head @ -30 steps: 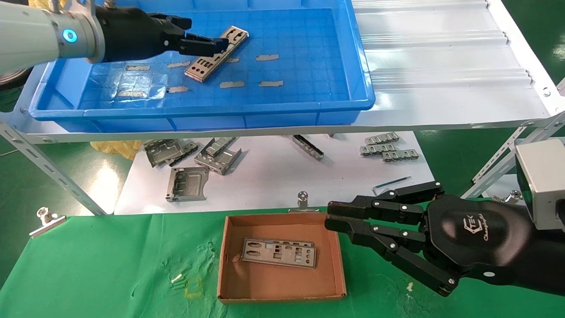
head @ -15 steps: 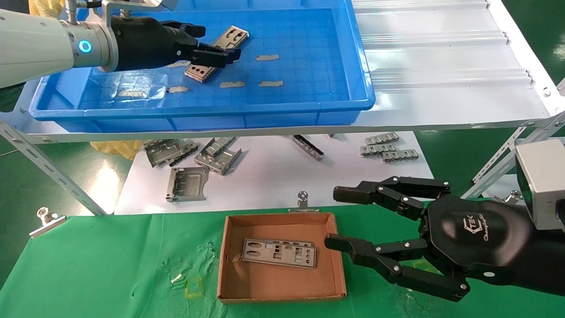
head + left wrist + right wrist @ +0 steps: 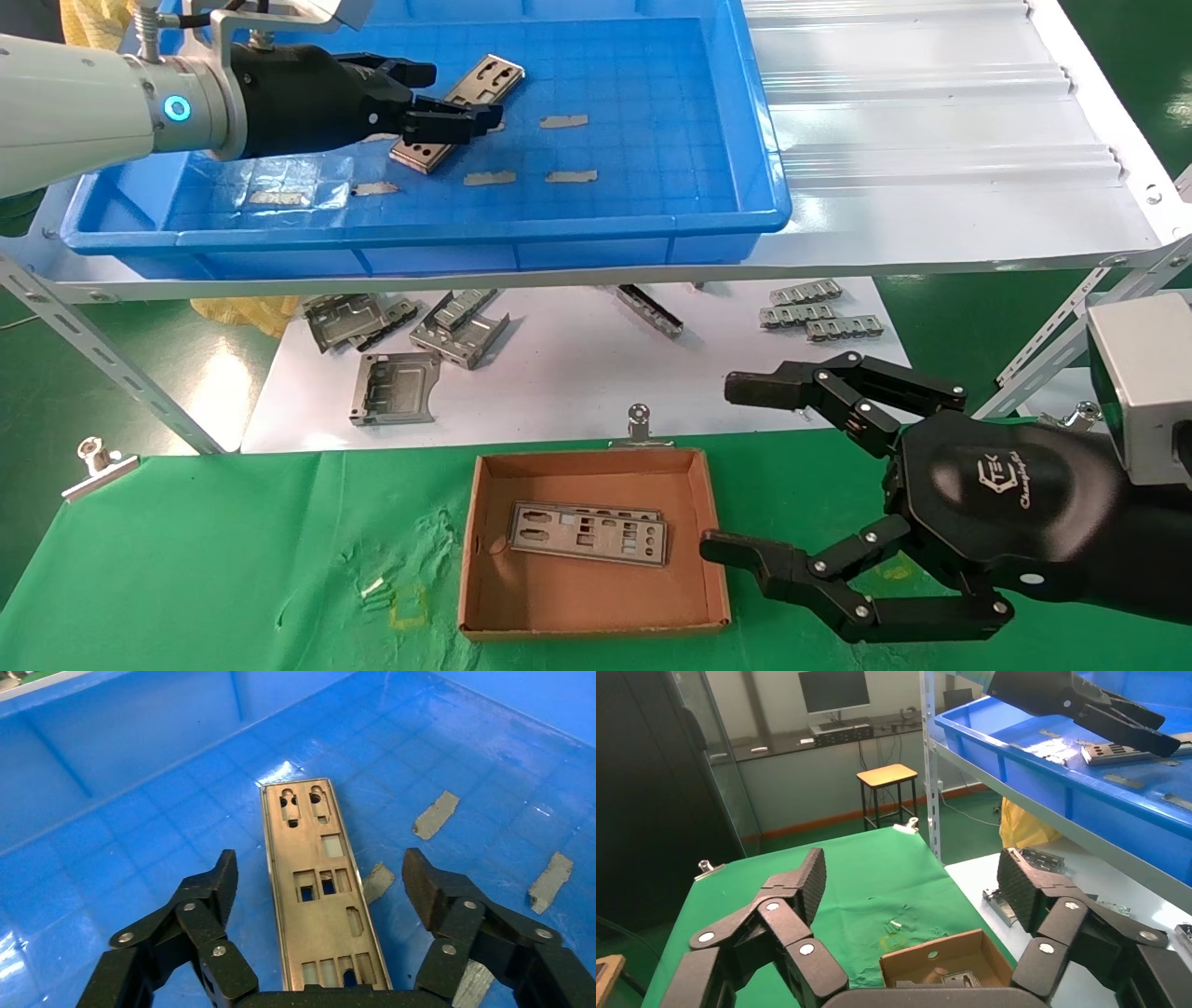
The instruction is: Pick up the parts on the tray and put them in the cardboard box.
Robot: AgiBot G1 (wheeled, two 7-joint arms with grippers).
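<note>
Parts lie in tray [image 3: 708, 140]; more [image 3: 589, 533] in cardboard box [image 3: 577, 615].

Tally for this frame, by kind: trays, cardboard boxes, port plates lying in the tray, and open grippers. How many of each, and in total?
Blue tray: 1
Cardboard box: 1
Plates in the tray: 2
Open grippers: 2, the left gripper straddling those plates and the right gripper beside the box
Total: 6

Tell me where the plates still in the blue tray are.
In the head view, the plates lie on the tray floor, upper left, between the left gripper open fingers, tape strips beside them.
</note>
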